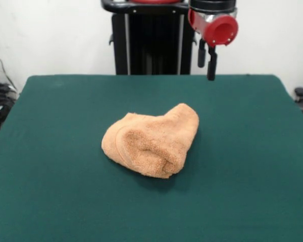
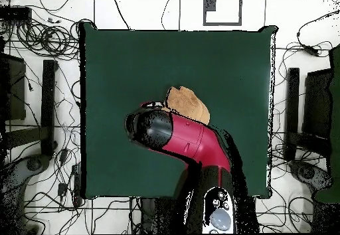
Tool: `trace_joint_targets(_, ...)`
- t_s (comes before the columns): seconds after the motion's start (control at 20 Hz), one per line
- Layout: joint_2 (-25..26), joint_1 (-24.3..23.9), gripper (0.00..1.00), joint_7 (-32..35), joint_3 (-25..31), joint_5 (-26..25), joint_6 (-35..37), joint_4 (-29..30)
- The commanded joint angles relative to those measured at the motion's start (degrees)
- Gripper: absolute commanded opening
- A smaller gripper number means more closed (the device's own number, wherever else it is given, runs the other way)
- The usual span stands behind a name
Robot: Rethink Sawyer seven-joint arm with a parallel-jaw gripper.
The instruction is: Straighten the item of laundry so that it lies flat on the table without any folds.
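1. Towel (image 1: 151, 141): peach terry, bunched into a rounded lump near the middle of the green table (image 1: 50, 201); a thick rolled fold faces the 6 o'clock edge in the front view, and one lobe points toward 1 o'clock
2. No flat layer visible; edges curl under and a seam band arcs across the 9 o'clock side of the lump
3. Gripper (image 1: 207, 59): hangs above the table's 12 o'clock edge in the front view, well apart from the towel, two dark fingers (image 1: 211, 64) set wide apart, nothing between them
4. Open felt rings the towel on all sides in the front view
5. Overhead view: red arm (image 2: 189, 136) covers the towel's 6 o'clock part, the remainder showing at 12 o'clock of the arm
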Motion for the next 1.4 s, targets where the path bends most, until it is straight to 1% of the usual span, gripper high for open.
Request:
trace_joint_targets(0.05, 2.6, -1.6, 1.0, -6.1, 7.0, -4.2, -1.3, 3.3)
trace_joint_targets(0.3, 2.7, -5.1, 1.0, -9.6, 9.1, -6.5, 0.3, 2.0)
trace_joint_targets(0.4, 3.2, -6.1, 1.0, -10.3, 10.1, -7.7, -0.3, 1.4)
trace_joint_targets(0.55, 4.5, -7.6, 1.0, -11.5, 11.4, -11.4, -3.4, -0.3)
trace_joint_targets(0.6, 4.7, -7.9, 1.0, -11.5, 11.6, -12.2, -3.5, -1.0)
trace_joint_targets(0.8, 5.6, -9.5, 1.0, -12.0, 13.3, -14.6, -1.2, -3.9)
trace_joint_targets(0.9, 5.7, -9.8, 1.0, -11.1, 13.8, -15.3, -0.9, -4.2)
trace_joint_targets(1.1, 5.0, -9.4, 1.0, -5.9, 14.0, -15.3, -3.6, -2.9)
trace_joint_targets(1.15, 4.8, -9.0, 1.0, -4.2, 13.7, -14.8, -3.7, -2.5)
trace_joint_targets(1.3, 4.8, -7.9, 1.0, -1.5, 12.9, -14.3, -4.0, -2.3)
trace_joint_targets(1.4, 5.4, -6.7, 1.0, -0.9, 12.6, -14.3, -3.7, -3.7)
